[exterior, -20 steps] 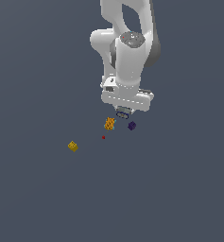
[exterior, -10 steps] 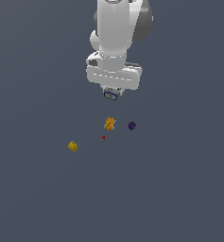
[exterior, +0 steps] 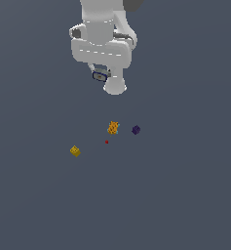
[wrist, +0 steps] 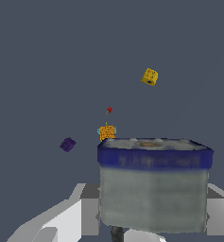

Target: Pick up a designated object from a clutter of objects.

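Jaws grip grey-blue box (wrist: pixel 153 186), well above clutter (exterior: pixel 113 128).

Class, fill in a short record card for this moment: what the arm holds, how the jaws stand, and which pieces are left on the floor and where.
held item: grey-white box with a dark blue rim, lifted clear of the floor
gripper: jaws shut on the box
left on floor: orange lumpy piece, dark purple cube, yellow cube, tiny red dot
layout: purple cube at the exterior view's right of the orange piece; yellow cube apart at its left
task state: box picked up
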